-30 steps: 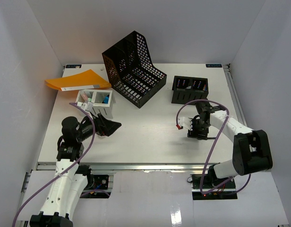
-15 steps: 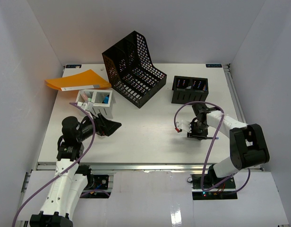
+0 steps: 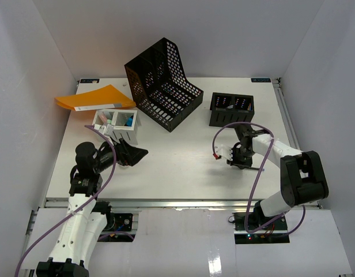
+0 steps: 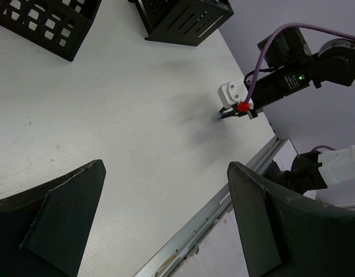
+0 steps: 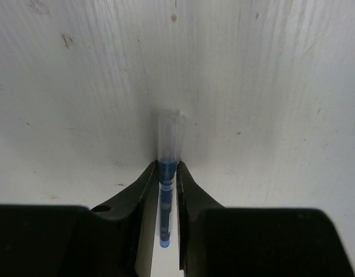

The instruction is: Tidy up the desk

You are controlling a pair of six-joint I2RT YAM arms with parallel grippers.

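The desk (image 3: 177, 167) is a white tabletop with a metal rail (image 3: 166, 203) along its front edge. My right gripper (image 5: 167, 166) points down at the desk's right half and is shut on a blue pen (image 5: 169, 138) with a clear cap that lies flat on the surface. In the top view that gripper (image 3: 238, 163) partly hides the pen. My left gripper (image 3: 140, 153) hovers over the left half of the desk. In the left wrist view it (image 4: 166, 167) stands wide open with nothing between its fingers.
A black mesh file rack (image 3: 163, 83) stands at the back centre and a black slotted box (image 3: 231, 108) at the back right. An orange folder (image 3: 94, 98) and a small white organiser (image 3: 115, 122) with coloured items sit at the back left.
My right gripper has come down a little onto the desk and its jaws have closed on the blue pen. The left arm has not moved.
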